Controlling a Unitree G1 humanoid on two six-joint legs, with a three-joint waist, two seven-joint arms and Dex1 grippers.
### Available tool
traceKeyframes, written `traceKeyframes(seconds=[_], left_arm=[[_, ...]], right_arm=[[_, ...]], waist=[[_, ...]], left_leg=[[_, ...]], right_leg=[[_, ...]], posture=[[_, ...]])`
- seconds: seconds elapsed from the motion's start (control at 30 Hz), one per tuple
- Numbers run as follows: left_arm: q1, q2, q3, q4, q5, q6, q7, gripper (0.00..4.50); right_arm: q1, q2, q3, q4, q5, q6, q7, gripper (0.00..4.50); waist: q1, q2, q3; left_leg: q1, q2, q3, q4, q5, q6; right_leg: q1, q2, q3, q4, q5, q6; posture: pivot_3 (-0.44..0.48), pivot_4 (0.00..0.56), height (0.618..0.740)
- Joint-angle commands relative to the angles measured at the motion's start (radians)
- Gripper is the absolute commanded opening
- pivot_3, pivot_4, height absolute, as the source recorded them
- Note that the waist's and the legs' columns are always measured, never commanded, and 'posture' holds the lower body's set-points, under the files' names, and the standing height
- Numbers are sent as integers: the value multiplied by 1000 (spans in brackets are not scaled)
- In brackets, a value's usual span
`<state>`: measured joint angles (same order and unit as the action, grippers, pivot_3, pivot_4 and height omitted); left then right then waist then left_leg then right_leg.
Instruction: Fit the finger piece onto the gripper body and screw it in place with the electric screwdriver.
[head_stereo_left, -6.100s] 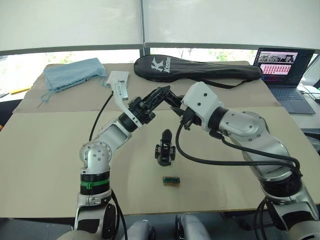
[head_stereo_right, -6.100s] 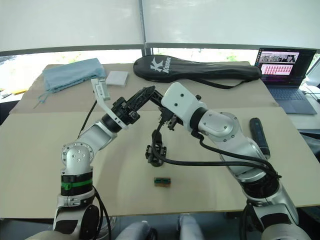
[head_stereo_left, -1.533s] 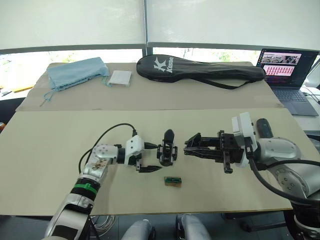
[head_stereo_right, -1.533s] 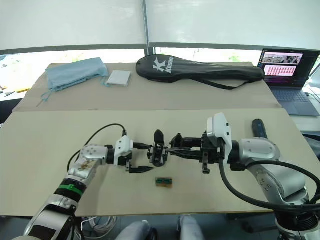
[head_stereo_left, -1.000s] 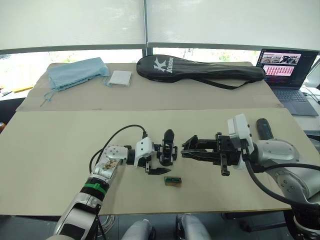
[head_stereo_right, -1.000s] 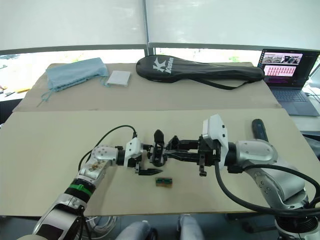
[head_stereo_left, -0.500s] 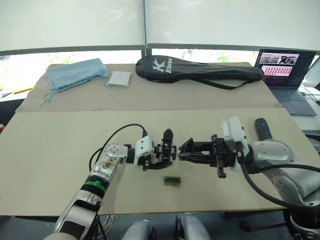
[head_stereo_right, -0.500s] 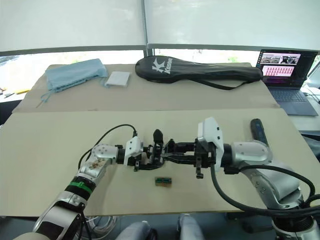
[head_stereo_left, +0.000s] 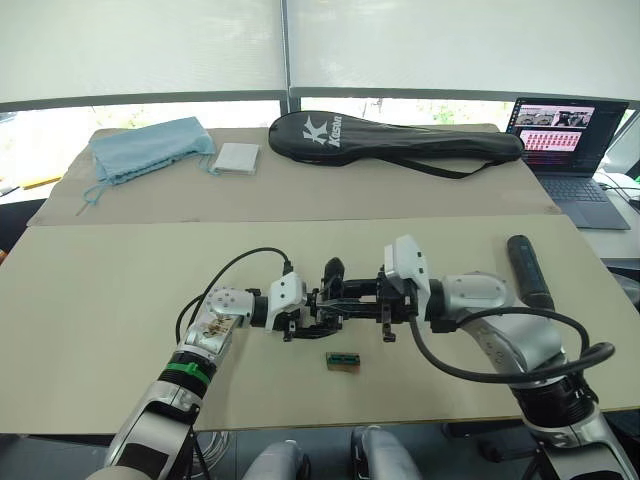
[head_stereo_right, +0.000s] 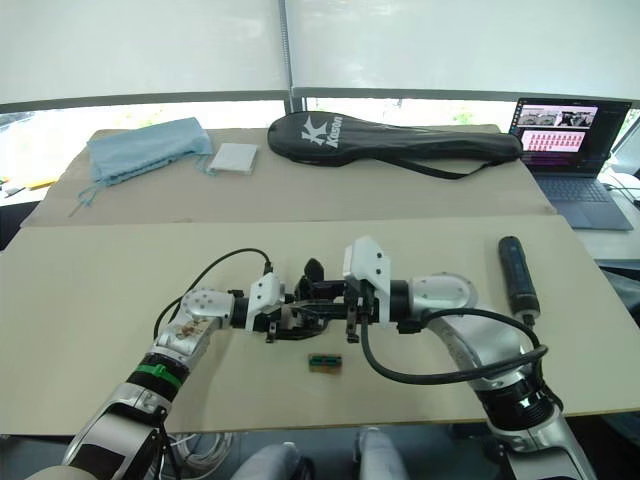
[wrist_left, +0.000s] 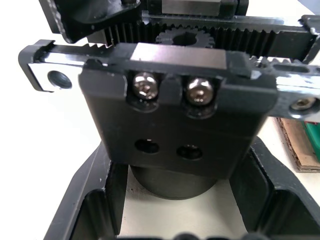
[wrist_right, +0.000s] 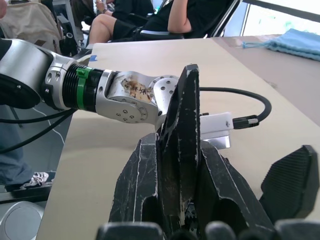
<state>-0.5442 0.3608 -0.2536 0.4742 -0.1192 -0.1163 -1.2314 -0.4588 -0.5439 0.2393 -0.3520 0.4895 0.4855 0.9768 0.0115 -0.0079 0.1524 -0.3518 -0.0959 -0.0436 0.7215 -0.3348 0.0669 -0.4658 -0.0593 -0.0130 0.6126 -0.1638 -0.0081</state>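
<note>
The gripper body (head_stereo_left: 330, 288) stands mid-table, its one pointed finger sticking up. My left gripper (head_stereo_left: 312, 314) comes in low from the left and is shut on the body's base. In the left wrist view its fingers (wrist_left: 85, 200) flank the block (wrist_left: 180, 125), whose two screws and toothed rack face the camera. My right gripper (head_stereo_left: 348, 305) reaches in from the right, up against the body. In the right wrist view it is shut on the finger piece (wrist_right: 182, 140), a black wedge rising between its fingers. The electric screwdriver (head_stereo_left: 528, 272) lies at the far right.
A small green-brown box (head_stereo_left: 342, 361) lies just in front of the body. At the back are a black racket bag (head_stereo_left: 390, 135), a blue cloth (head_stereo_left: 150, 145) and a white pad (head_stereo_left: 237, 157). A laptop (head_stereo_left: 570, 140) stands at the back right.
My right gripper has slid left across the table until it meets the gripper body. The left gripper has come down and closed on the body's base.
</note>
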Motion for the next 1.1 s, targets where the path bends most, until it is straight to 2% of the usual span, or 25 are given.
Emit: traceKeyframes(seconds=[0.03,0.27,0.6,1.1], left_arm=[[13,13,-10,2,19,15,6,2314],[12,12,-11,2,19,17,8,2314],[17,25,-9,-1,18,15,-2,2314],[31,25,-10,-15,14,26,1,2314]], right_arm=[[-23,18,22,9,-33,-21,1,440],[-20,41,69,59,-111,-42,1,440],[-16,37,56,112,-146,-41,3,440],[-8,14,72,69,-136,35,10,440]], waist=[[0,0,0],[0,0,0],[-1,0,-1],[-3,0,-4]], left_leg=[[0,0,0,0,0,0],[0,0,0,0,0,0],[0,0,0,0,0,0],[1,0,0,-1,0,0]], right_leg=[[0,0,0,0,0,0],[0,0,0,0,0,0],[0,0,0,0,0,0],[0,0,0,0,0,0]], posture=[[0,150,740],[0,150,740],[0,150,740],[0,150,740]])
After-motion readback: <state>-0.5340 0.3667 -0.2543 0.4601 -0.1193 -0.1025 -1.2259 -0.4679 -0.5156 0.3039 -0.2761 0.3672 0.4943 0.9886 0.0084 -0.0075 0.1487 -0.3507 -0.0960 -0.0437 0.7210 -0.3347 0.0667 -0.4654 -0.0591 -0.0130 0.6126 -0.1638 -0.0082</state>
